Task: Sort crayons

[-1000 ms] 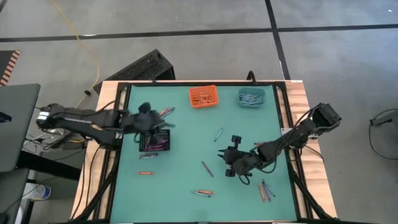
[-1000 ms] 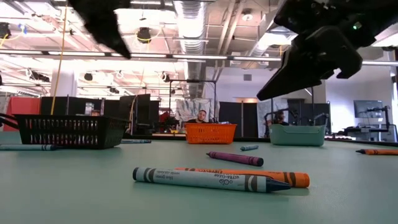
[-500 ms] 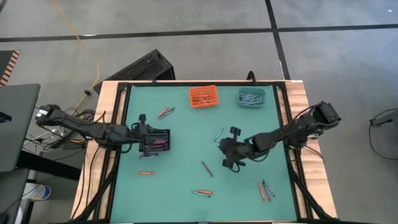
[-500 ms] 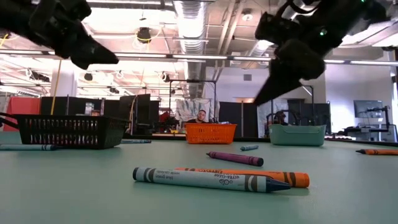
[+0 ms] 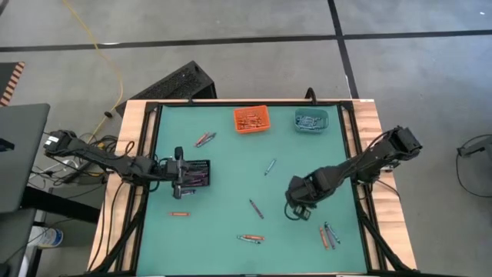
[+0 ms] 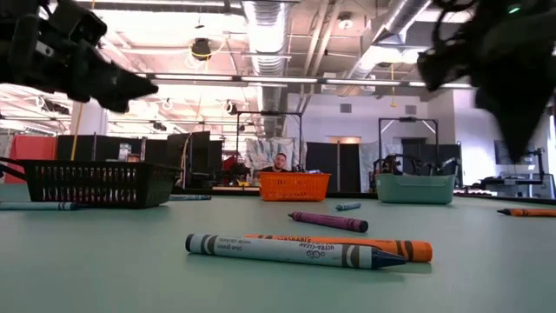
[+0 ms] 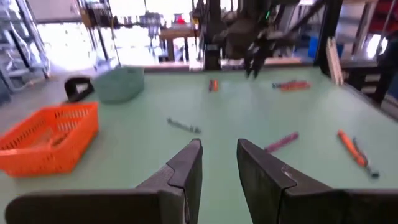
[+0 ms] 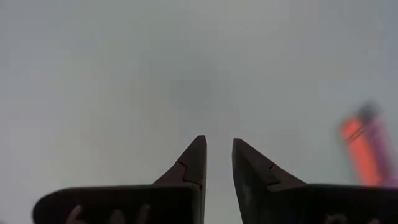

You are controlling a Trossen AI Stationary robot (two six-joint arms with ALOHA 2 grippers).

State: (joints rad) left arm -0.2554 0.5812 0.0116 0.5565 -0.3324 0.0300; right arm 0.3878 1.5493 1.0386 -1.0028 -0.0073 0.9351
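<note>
Right tool [image 5: 294, 209] empty (parted), crayons [image 5: 328, 235] nearby

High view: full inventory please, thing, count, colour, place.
Orange bin: one, orange, far edge of table near middle, crayons inside.
Teal bin: one, teal, far edge, right of the orange bin, crayons inside.
Black bin: one, black, left side of table, purple crayons inside.
Loose crayons: about ten on the mat: a pair near the far left, one mid-table, one centre near side, one orange below the black bin, a pair at the near edge, three near right.
Table: one, green mat, wooden border.
Left tool: one, dark, at the black bin, fingers slightly apart, empty.
Right tool: one, dark, right of centre over bare mat, fingers slightly apart, empty.
</note>
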